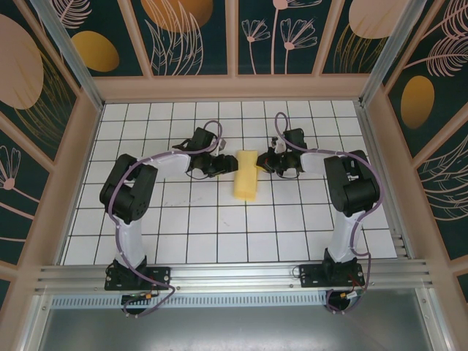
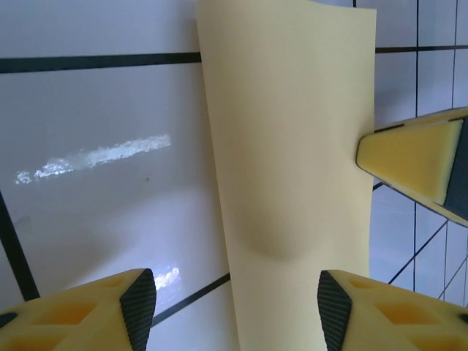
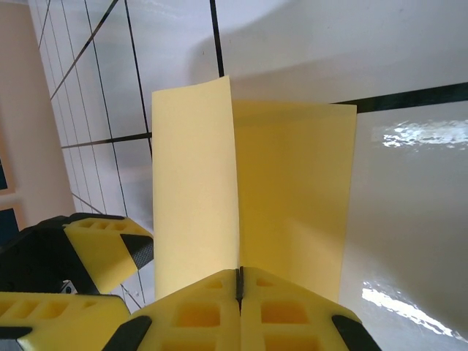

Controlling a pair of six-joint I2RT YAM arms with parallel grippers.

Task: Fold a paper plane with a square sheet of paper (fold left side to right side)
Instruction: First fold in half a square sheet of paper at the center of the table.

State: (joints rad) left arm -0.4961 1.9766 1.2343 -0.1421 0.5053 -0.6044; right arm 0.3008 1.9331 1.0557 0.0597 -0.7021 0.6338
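Note:
The yellow square sheet of paper (image 1: 246, 175) lies doubled over on the white grid table (image 1: 219, 227), forming a narrow upright strip between the two arms. My right gripper (image 1: 266, 165) is shut on the paper's right edge. In the right wrist view its closed jaws (image 3: 239, 276) pinch the paper (image 3: 292, 183), and one layer rises from the seam. My left gripper (image 1: 222, 165) stands open at the paper's left side. In the left wrist view its fingertips (image 2: 234, 300) straddle the near end of the softly bulging paper (image 2: 292, 146) without clamping it.
Wooden walls (image 1: 88, 131) with dark floral panels enclose the table on three sides. An aluminium rail (image 1: 234, 274) runs along the near edge by the arm bases. The right gripper's yellow finger (image 2: 417, 161) touches the paper's far edge in the left wrist view.

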